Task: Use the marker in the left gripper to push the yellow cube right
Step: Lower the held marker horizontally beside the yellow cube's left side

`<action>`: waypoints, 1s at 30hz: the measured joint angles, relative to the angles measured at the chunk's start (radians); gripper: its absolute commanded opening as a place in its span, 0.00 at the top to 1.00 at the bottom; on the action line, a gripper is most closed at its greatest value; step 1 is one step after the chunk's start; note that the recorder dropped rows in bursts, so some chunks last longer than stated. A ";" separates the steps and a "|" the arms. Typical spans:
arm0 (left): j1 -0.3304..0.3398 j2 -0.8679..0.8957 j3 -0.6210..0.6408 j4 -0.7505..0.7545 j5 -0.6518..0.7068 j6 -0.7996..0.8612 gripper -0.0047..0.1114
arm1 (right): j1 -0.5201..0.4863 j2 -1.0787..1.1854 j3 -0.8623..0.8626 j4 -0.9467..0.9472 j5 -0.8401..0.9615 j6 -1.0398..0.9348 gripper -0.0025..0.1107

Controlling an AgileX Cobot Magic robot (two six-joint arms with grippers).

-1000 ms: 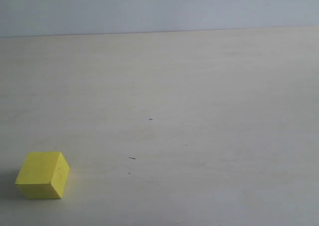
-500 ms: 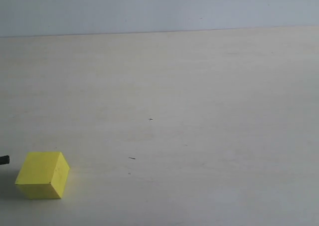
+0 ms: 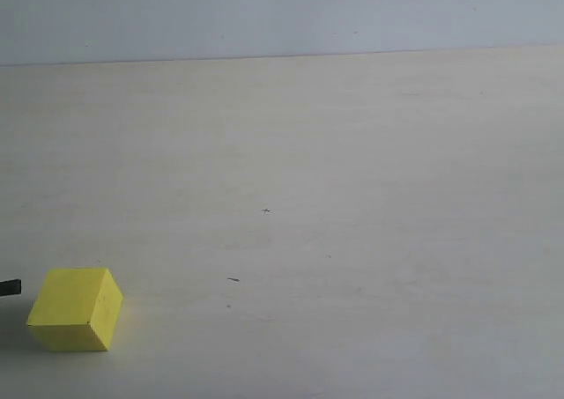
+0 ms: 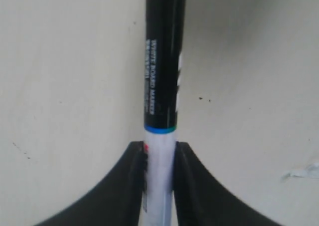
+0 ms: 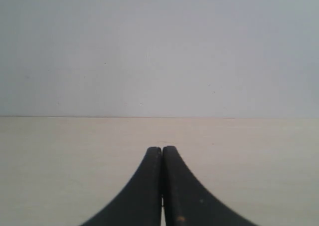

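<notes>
The yellow cube rests on the pale table at the lower left of the exterior view. Just left of it, at the frame's edge, a small black tip of the marker pokes in, a short gap from the cube's upper left corner. In the left wrist view my left gripper is shut on the marker, pinching the white barrel while the long black cap reaches away over the table. The cube is out of that view. My right gripper is shut with nothing in it.
The light wooden table stretches right of the cube with only tiny specks on it. A pale wall closes the far edge. A small scrap of white lies on the table in the left wrist view.
The marker's black tip has come in at the left edge of the exterior view, level with the cube's top and a little lower than half a second ago. The cube has not moved.
</notes>
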 measured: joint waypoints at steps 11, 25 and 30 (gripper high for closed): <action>-0.009 0.000 0.000 0.111 0.080 -0.050 0.96 | 0.000 0.000 0.000 0.000 0.000 0.000 0.98; -0.305 0.000 0.000 0.011 0.005 0.015 0.96 | 0.000 0.000 0.000 0.000 0.000 0.000 0.98; -0.282 -0.002 0.000 0.025 0.051 -0.018 0.96 | 0.000 0.000 0.000 0.000 0.000 0.000 0.98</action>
